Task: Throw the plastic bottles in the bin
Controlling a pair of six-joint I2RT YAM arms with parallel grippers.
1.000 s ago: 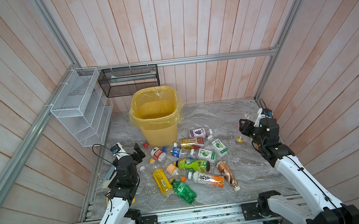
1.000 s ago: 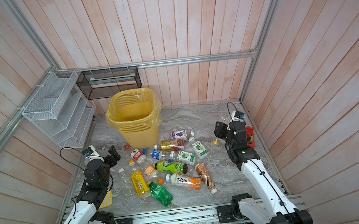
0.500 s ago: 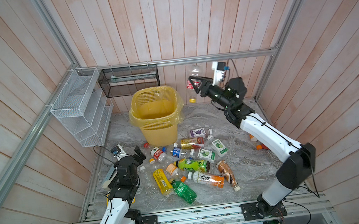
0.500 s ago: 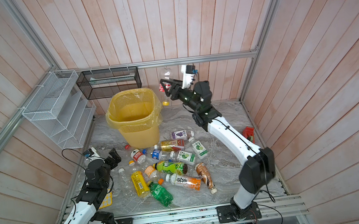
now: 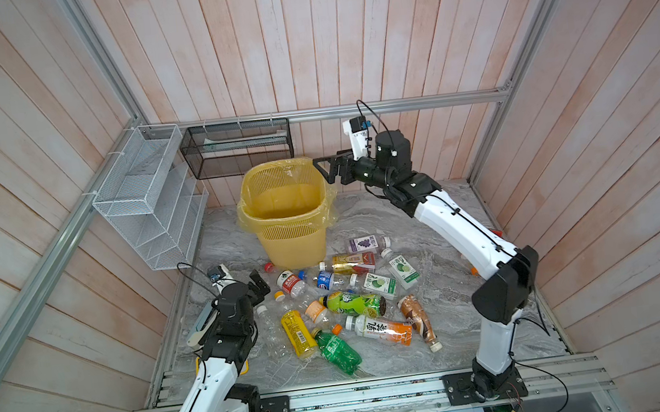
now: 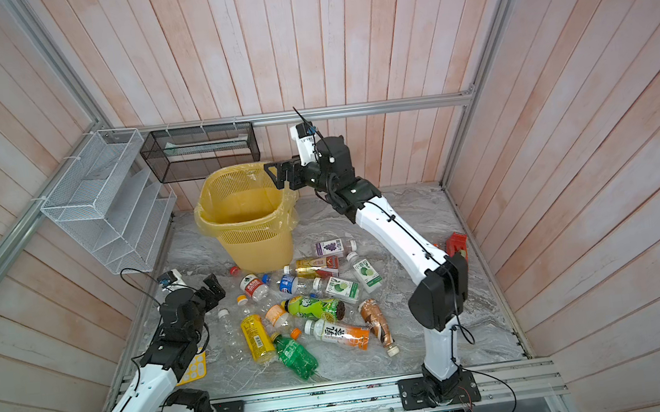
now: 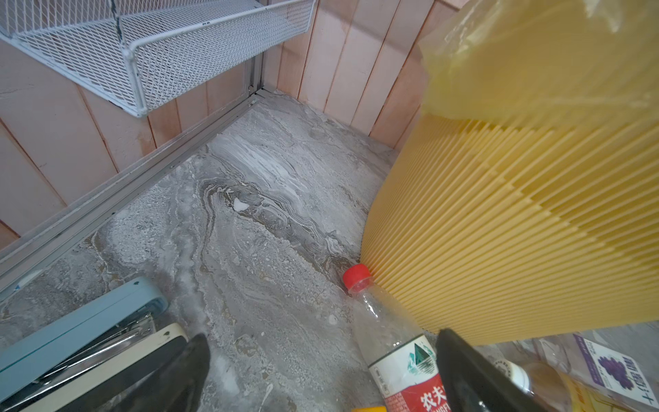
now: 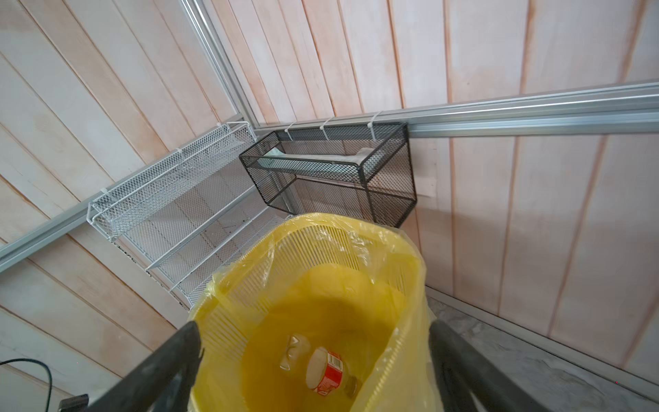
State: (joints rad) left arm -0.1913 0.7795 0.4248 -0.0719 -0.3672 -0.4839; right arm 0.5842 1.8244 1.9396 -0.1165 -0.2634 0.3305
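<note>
The yellow lattice bin (image 5: 292, 240) (image 6: 260, 250) with its yellow bag stands at the back of the floor. My right gripper (image 5: 322, 170) (image 6: 273, 175) (image 8: 313, 331) hovers open over the bin's right rim, with nothing between its fingers. A clear bottle with a red label (image 8: 326, 371) lies at the bin's bottom. Several plastic bottles (image 5: 351, 301) (image 6: 309, 301) lie scattered on the floor in front. My left gripper (image 5: 259, 283) (image 6: 213, 286) (image 7: 322, 339) is open, low at the pile's left edge, beside a clear red-capped bottle (image 7: 392, 342) leaning against the bin's wall (image 7: 517, 232).
A white wire rack (image 5: 148, 201) and a black mesh basket (image 5: 238, 147) hang on the walls behind the bin. A red tape dispenser (image 6: 455, 244) sits by the right wall. A blue stapler (image 7: 82, 321) lies by my left gripper.
My right arm swung up from the right of the floor to the bin, carrying a bottle. It opened and the bottle now lies inside the bin. The left arm barely moved.
</note>
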